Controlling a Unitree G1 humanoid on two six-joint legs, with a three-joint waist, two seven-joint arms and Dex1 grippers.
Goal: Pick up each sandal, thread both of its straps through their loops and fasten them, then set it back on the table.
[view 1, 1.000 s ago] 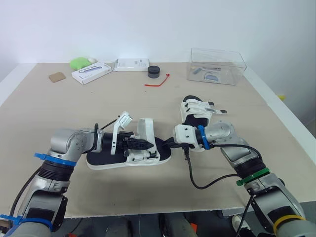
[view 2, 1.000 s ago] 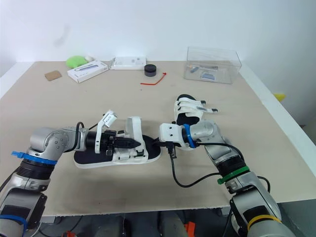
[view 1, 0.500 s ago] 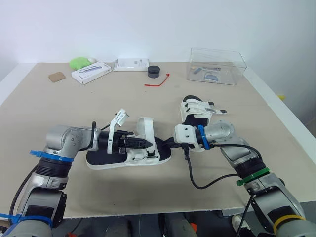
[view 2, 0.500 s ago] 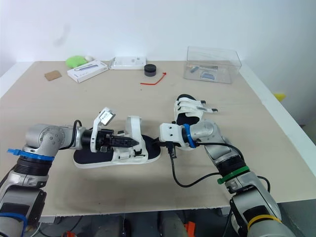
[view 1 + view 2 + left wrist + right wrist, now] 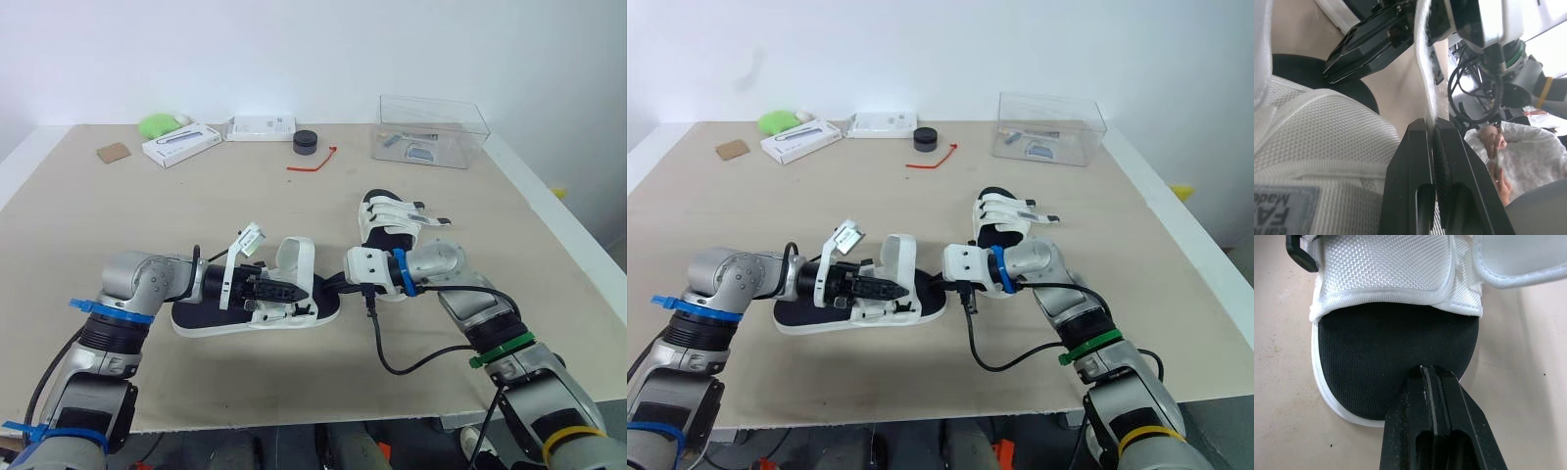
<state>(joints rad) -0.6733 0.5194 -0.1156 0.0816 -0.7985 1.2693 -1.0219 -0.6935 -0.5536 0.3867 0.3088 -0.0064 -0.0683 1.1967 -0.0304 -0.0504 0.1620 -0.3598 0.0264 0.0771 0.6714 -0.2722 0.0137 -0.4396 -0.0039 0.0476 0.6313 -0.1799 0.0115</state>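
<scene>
Behind right end effector (image 5: 1432, 373), sandal (image 5: 1396, 352) toe.

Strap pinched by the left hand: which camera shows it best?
The left wrist view: the strap rises edge-on, close up, from the shut left hand. The eye views show it as a small white arch over the sandal. The right wrist view shows white straps, unclear which.
</scene>
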